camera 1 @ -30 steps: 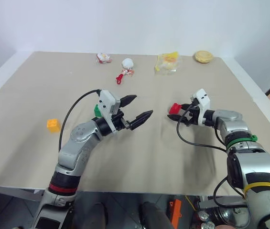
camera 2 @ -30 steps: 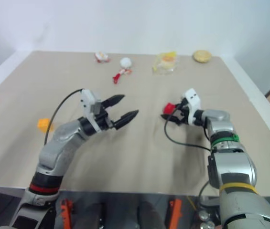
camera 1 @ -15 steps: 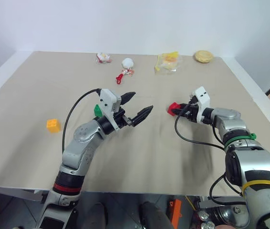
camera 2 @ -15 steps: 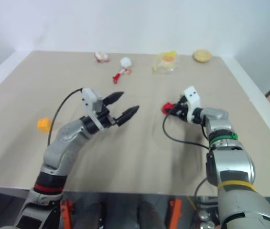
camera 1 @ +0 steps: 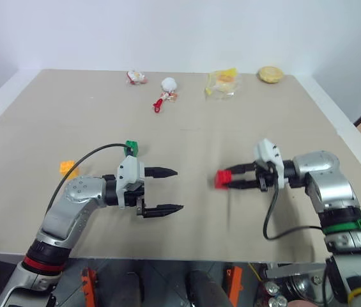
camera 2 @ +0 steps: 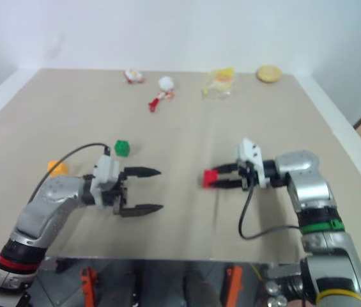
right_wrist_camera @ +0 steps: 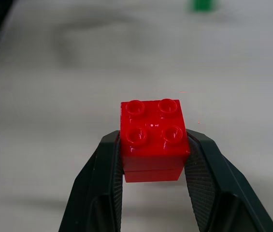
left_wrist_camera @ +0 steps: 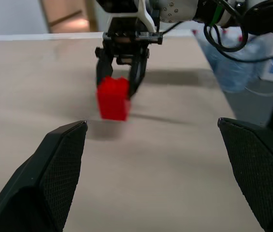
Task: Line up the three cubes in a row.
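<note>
My right gripper [camera 1: 226,180] is shut on the red cube [camera 1: 223,180], holding it just above the table right of centre; the right wrist view shows the cube [right_wrist_camera: 152,140] pinched between both fingers. My left gripper [camera 1: 170,190] stands open at the left of centre, pointing toward the red cube [left_wrist_camera: 112,98], nothing between its fingers. The green cube [camera 1: 132,148] sits on the table just behind the left gripper. The orange-yellow cube [camera 1: 68,169] lies farther left, by the left arm.
Along the table's [camera 1: 186,121] far edge lie a small red-and-white toy [camera 1: 137,78], a white-and-red toy [camera 1: 165,93], a yellow wrapped snack [camera 1: 223,82] and a round biscuit-like item [camera 1: 271,75].
My right gripper closed on the red cube and drew it back toward me and leftward. The left gripper pulled back and down, uncovering the green cube. The camera view shifted a little.
</note>
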Controlling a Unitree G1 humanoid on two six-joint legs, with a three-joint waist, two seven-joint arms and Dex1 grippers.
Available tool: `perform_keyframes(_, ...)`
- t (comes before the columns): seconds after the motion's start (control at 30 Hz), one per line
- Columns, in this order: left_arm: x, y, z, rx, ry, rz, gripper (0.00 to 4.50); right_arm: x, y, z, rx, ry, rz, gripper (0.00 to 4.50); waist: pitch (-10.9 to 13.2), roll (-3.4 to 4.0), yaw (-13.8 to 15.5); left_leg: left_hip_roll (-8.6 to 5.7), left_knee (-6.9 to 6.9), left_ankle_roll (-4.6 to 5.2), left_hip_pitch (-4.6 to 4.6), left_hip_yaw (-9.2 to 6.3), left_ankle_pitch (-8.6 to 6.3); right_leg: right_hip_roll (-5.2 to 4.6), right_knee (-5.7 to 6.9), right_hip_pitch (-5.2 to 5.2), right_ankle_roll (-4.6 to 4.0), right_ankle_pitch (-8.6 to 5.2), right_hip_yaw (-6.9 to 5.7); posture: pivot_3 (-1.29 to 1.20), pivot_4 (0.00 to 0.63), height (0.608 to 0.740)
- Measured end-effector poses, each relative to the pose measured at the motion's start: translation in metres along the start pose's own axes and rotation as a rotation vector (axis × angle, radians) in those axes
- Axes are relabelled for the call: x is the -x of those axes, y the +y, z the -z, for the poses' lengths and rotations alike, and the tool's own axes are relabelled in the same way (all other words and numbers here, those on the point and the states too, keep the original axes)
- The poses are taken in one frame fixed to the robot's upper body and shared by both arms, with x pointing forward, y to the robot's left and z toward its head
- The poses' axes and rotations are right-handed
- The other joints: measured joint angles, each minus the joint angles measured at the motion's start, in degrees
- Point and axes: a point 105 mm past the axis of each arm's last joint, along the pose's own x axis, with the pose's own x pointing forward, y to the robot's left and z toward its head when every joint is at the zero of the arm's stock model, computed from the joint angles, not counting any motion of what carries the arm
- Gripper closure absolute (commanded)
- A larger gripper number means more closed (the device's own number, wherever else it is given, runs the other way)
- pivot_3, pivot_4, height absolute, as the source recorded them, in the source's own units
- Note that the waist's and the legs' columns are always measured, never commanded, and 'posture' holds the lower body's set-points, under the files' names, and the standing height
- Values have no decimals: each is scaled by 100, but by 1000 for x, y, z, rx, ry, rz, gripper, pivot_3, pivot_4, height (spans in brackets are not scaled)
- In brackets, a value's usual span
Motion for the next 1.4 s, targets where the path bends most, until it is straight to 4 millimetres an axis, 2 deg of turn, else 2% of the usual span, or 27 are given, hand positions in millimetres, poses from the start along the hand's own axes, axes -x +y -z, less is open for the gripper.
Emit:
perform_keyframes(0.1,2,2,1,-10,3,23,0,-3,12,2,17,40,-30,3291,0,-1,-16,1,8,1,4,4,1,0,0,2,-2,7,2,0,150,740)
perform_keyframes(0.5,-5,10,-1,-22,-26,-10,0,-6,10,10,-1,62,4,3291,0,-1,-18,1,2,2,0,6,1,1,0,0,2,2,6,0,150,740)
perform_keyframes(0.53,-5,11,-1,-21,-28,-12,0,-6,10,10,-3,60,3,2253,0,-1,-18,1,1,2,1,6,1,1,0,-1,2,2,7,0,150,740)
perform_keyframes(0.73,-5,13,-1,-19,-28,-34,0,-6,13,12,-30,65,-19,226,0,-1,-18,1,4,2,2,5,1,2,0,1,3,3,6,0,150,740)
perform_keyframes(0.77,-5,13,-1,-17,-27,-41,0,-6,13,12,-34,60,-22,17,0,-2,-18,1,5,2,2,5,1,2,0,1,3,4,7,0,150,740)
perform_keyframes(0.87,-5,17,-3,0,-36,-91,0,-7,15,5,-69,19,-37,17,0,-1,-19,2,4,2,1,6,1,2,0,0,3,4,8,0,150,740)
perform_keyframes(0.97,-4,30,-7,46,-90,-267,0,-1,13,-30,-89,-117,-37,17,1,-1,-19,3,3,2,0,1,1,2,1,1,12,9,7,0,150,740)
perform_keyframes(1.03,1,45,-7,54,-116,-464,0,8,7,-64,-59,-225,-1,17,0,-2,-17,2,4,2,1,-2,1,2,1,5,31,20,6,0,150,740)
perform_keyframes(1.1,8,58,-4,60,-117,-633,0,11,3,-85,-31,-297,32,17,-7,-15,-13,2,6,2,3,-11,1,6,1,11,31,20,-1,0,150,740)
perform_keyframes(1.17,17,70,2,73,-114,-828,0,5,-4,-94,-32,-343,83,17,-8,-16,-12,1,9,2,3,-9,1,5,0,9,19,15,1,0,150,740)
perform_keyframes(1.27,28,83,6,75,-113,-1041,0,-5,-16,-96,-30,-332,154,17,-7,-16,-11,-2,16,2,0,0,1,2,0,7,19,17,11,0,150,740)
perform_keyframes(1.4,38,98,18,87,-87,-1241,0,-12,-40,-102,-15,-333,252,17,-7,-17,-10,-4,19,3,-1,3,2,4,0,5,19,24,13,0,150,740)
